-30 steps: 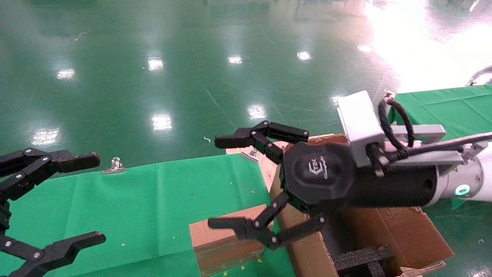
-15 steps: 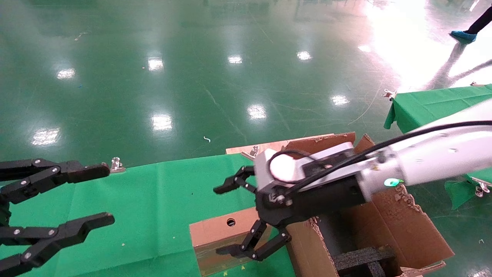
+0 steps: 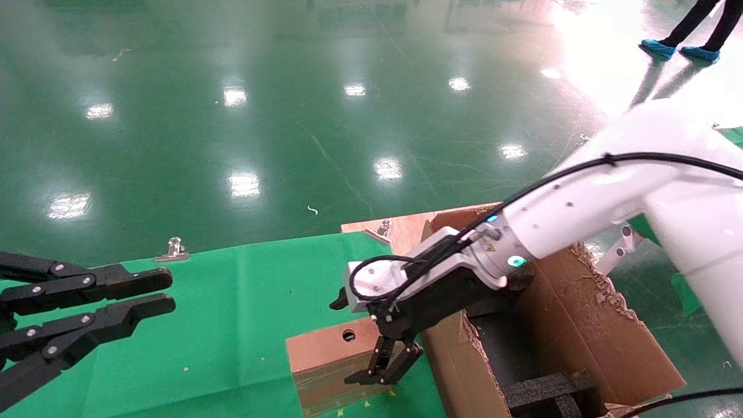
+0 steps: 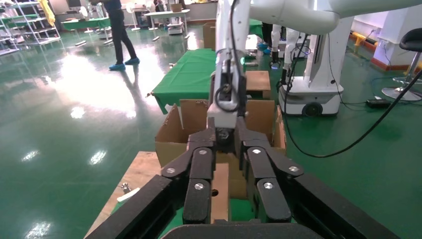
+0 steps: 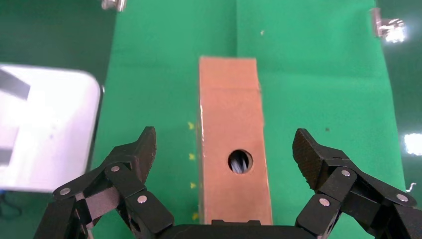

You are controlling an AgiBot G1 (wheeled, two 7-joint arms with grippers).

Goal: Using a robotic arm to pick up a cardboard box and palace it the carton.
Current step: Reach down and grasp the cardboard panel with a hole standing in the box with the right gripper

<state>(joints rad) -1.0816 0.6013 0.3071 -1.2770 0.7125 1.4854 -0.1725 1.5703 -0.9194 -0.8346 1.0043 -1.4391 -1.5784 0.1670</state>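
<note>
The small cardboard box (image 3: 325, 351) with a round hole lies on the green cloth beside the carton (image 3: 586, 325). The white robotic arm (image 3: 580, 203) reaches down over it. My right gripper (image 3: 361, 339) is open and straddles the box, one finger on each side, not touching it. In the right wrist view the box (image 5: 231, 119) runs between the spread fingertips of that gripper (image 5: 225, 145). My left gripper (image 3: 165, 292) hovers empty at the left, its fingers drawn almost together. In the left wrist view this gripper (image 4: 226, 133) points at the box (image 4: 219, 194) and the carton (image 4: 171, 137).
The green cloth table (image 3: 220, 302) has metal clips (image 3: 173, 248) at its far edge. A wooden board (image 3: 403, 229) lies under the carton. Black foam inserts (image 3: 545, 389) sit inside the carton. A person's feet (image 3: 679, 49) stand on the glossy floor at the far right.
My right gripper has dropped from above the carton down over the small box, turning to point downward. My left gripper's fingers have closed from wide apart to almost together.
</note>
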